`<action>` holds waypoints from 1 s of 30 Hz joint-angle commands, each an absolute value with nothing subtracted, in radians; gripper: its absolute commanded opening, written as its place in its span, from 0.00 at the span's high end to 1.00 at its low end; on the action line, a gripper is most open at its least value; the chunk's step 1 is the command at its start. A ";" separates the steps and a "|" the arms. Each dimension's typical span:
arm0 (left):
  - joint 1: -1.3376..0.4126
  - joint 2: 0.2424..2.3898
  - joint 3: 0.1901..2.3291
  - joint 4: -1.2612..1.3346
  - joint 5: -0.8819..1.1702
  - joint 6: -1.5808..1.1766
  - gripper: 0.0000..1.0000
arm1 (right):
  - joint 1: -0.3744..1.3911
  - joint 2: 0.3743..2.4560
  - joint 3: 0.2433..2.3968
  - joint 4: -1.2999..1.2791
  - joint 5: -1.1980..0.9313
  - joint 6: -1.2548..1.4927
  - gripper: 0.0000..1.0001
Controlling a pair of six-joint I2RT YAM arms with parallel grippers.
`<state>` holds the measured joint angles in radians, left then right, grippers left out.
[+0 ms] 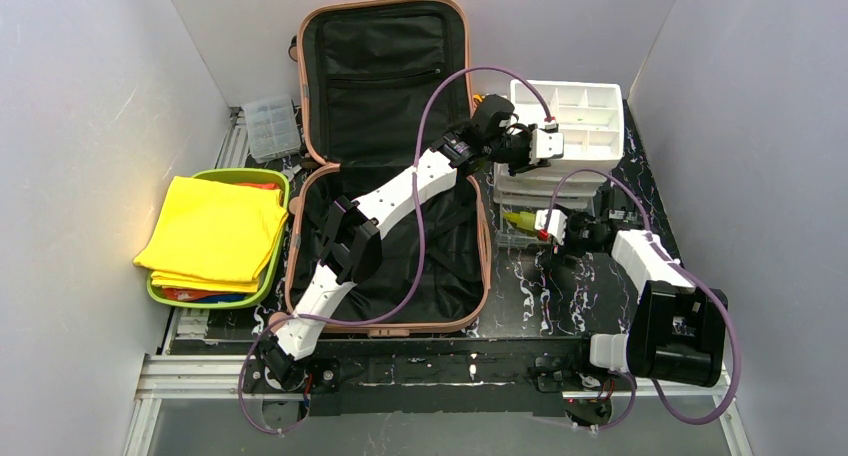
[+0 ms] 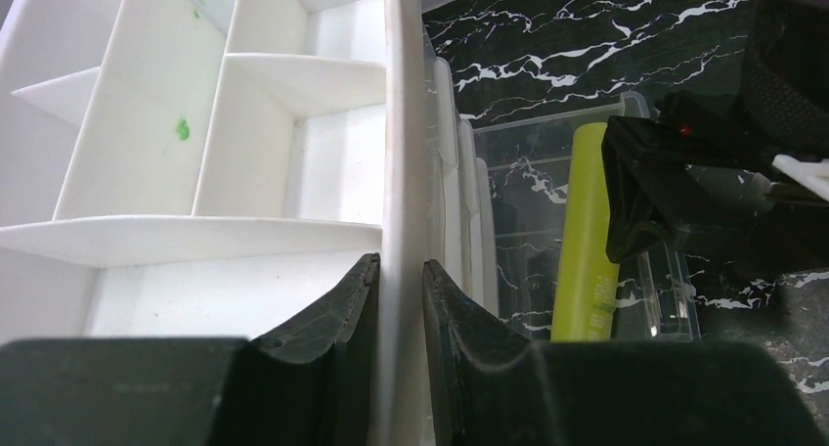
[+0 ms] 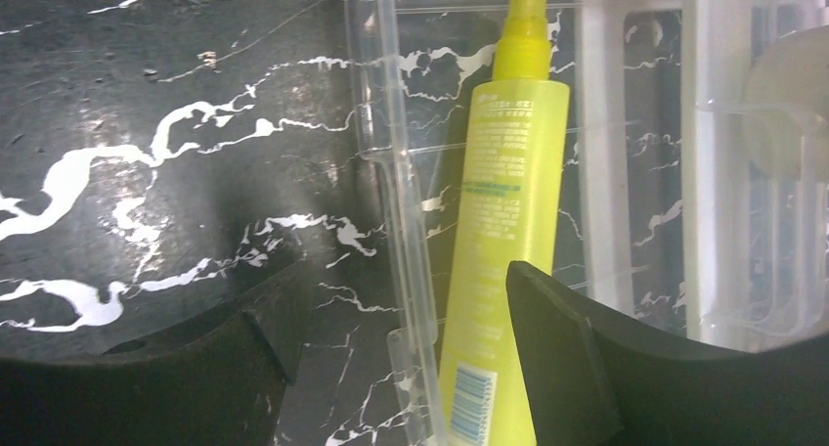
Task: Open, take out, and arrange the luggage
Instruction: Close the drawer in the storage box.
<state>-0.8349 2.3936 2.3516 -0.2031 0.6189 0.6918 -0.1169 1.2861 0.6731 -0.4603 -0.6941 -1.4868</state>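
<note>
The luggage (image 1: 380, 96) lies open in the middle of the table (image 1: 520, 306). Its lid, with the zip pocket, is towards the far wall, and the deeper half is towards me, black lining showing in both. My left arm reaches across the near half to the right.

My left claw (image 2: 399, 270) is narrow, pinched on the near wall of the white organizer (image 2: 244, 123). One finger is inside a compartment, the other is outside, and both press against the plastic. The organizer stands at the far right, just beside the luggage.

My right claw (image 3: 403, 275) is wide. It hangs low over the near edge of a clear container (image 3: 381, 172), just near of the organizer. One finger is over bare table on the near side of that container's wall. The other is over the yellow-green bottle (image 3: 508, 172) lying inside. I cannot tell whether either finger touches anything.

On the left of the luggage, a lime-green tray (image 1: 285, 191) carries a folded yellow cloth (image 1: 215, 231). A small clear box (image 1: 270, 126) stands beyond the tray, near the far wall.
</note>
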 commanded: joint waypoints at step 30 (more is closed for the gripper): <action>-0.788 2.392 2.396 -0.606 0.749 0.675 1.00 | -0.023 1.306 0.833 -0.307 -0.416 -1.200 0.27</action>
<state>-0.7975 2.3928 2.4195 -0.3763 0.6605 0.6987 -0.0158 1.3685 0.7216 -0.2722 -0.4652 -1.1698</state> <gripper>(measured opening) 0.160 0.724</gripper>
